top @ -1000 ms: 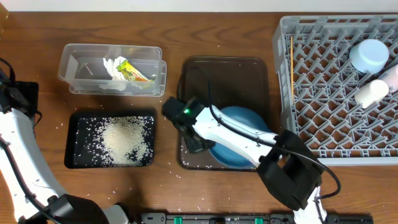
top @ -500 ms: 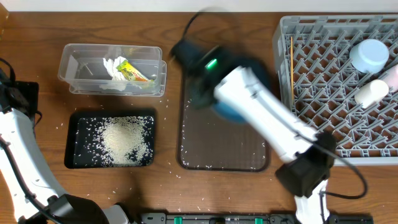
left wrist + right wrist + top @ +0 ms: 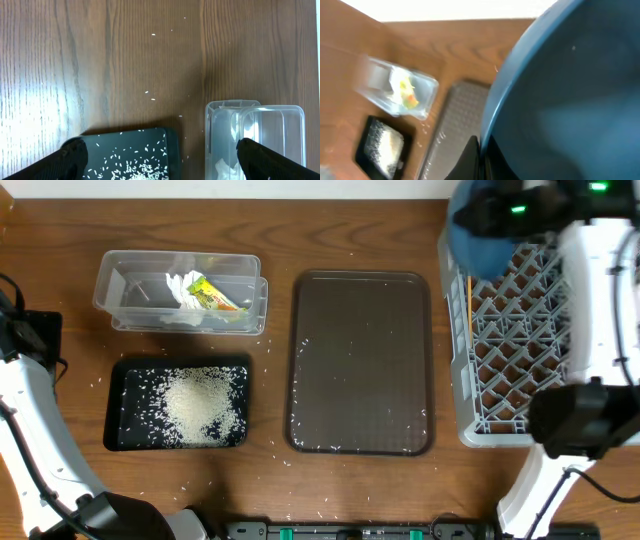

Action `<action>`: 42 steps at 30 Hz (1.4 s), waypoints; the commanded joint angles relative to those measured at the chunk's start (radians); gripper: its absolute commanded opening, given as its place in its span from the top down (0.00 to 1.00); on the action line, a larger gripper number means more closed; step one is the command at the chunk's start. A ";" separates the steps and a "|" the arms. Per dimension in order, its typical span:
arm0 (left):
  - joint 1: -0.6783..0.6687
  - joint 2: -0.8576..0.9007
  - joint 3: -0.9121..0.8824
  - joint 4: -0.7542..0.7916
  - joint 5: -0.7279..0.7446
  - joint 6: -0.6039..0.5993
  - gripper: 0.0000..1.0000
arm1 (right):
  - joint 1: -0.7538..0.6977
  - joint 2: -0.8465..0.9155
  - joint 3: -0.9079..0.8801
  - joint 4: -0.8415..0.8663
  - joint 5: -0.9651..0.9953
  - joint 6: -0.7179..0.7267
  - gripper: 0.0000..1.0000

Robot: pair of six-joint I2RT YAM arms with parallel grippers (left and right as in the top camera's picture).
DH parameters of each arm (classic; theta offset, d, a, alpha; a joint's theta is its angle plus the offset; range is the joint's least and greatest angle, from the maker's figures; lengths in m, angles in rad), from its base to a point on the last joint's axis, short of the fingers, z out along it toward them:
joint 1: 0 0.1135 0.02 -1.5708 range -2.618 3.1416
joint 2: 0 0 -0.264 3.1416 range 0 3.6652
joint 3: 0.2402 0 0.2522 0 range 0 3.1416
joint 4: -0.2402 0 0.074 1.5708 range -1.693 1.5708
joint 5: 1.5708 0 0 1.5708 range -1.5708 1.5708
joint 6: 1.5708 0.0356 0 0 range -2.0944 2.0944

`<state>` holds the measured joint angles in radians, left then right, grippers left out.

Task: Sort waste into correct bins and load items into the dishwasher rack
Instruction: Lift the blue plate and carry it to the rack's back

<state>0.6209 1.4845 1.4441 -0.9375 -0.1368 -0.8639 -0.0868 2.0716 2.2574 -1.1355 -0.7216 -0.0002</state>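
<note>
My right gripper [image 3: 480, 218] is shut on the rim of the large dark blue bowl [image 3: 478, 250] and holds it in the air over the back left corner of the grey dishwasher rack [image 3: 520, 370]. The right wrist view shows the fingers [image 3: 482, 156] pinching the bowl's edge [image 3: 570, 85]. A wooden chopstick [image 3: 469, 280] lies in the rack. The clear tub [image 3: 110, 280] holds the yellow-green wrapper [image 3: 213, 293]. The black tray [image 3: 180, 361] holds the rice heap [image 3: 200, 405]. My left gripper [image 3: 160, 157] is open and empty above the table beside the black tray [image 3: 125, 150] and the tub [image 3: 270, 130]. The cups and the small bowl are hidden behind my right arm.
The dark brown serving tray [image 3: 360, 360] lies between the bins and the rack, with a few stray rice grains on it. More loose grains lie on the wooden table [image 3: 270, 480] around the black tray. My left arm [image 3: 30, 410] runs along the left edge.
My right gripper has lifted the dark blue bowl off the brown serving tray and swung it back and right to above the rack. The left arm has not moved.
</note>
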 commanded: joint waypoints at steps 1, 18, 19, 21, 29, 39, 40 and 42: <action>0.003 0.008 0.005 -0.004 -0.006 0.005 0.02 | -0.072 0.002 -0.071 0.093 -0.419 -0.080 0.99; 0.003 0.008 0.005 -0.004 -0.006 0.005 0.02 | -0.212 0.005 -0.452 0.449 -0.607 -0.015 0.99; 0.003 0.008 0.005 -0.004 -0.006 0.005 0.02 | -0.216 0.005 -0.463 0.457 -0.608 -0.005 0.99; 0.003 0.008 0.005 -0.004 -0.006 0.005 0.02 | -0.227 0.005 -0.485 0.487 -0.613 0.040 0.99; 0.003 0.008 0.005 -0.004 -0.006 0.005 0.02 | -0.267 0.004 -0.489 0.519 -0.563 0.211 0.97; 0.003 0.008 0.005 -0.004 -0.006 0.005 0.02 | -0.296 0.000 -0.488 0.515 -0.560 0.286 0.82; 0.003 0.008 0.005 -0.004 -0.006 0.005 0.02 | -0.297 -0.004 -0.488 0.515 -0.546 0.297 0.80; 0.003 0.008 0.005 -0.004 -0.006 0.005 0.02 | -0.300 -0.019 -0.488 0.501 -0.484 0.318 0.74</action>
<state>0.6209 1.4845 1.4441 -0.9375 -0.1371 -0.8639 -0.3786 2.0712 1.7775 -0.6254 -1.2644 0.2668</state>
